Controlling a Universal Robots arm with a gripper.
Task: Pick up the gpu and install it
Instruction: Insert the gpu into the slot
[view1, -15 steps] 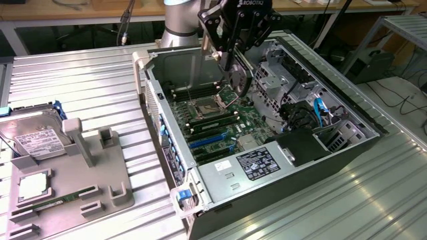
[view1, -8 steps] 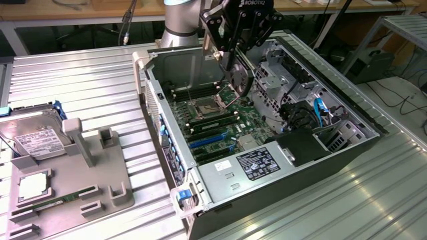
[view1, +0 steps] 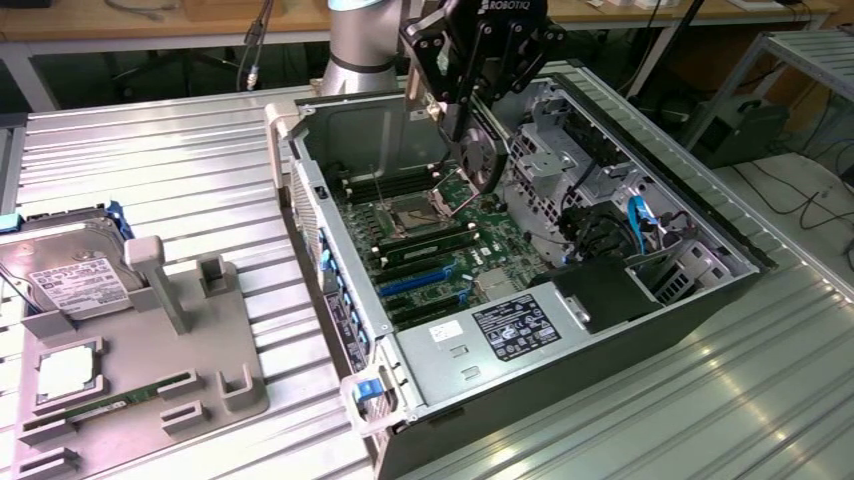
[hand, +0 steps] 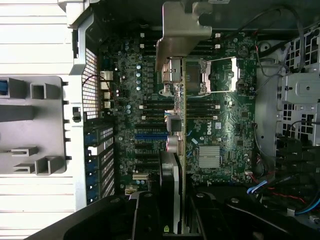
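Gripper (view1: 467, 115) clamped on the gpu (view1: 478, 170), held above the motherboard (view1: 427, 250) in the open case (view1: 727, 250); pickup done, gpu not yet seated.

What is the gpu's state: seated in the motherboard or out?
Out: the gripper holds the gpu edge-down above the motherboard.
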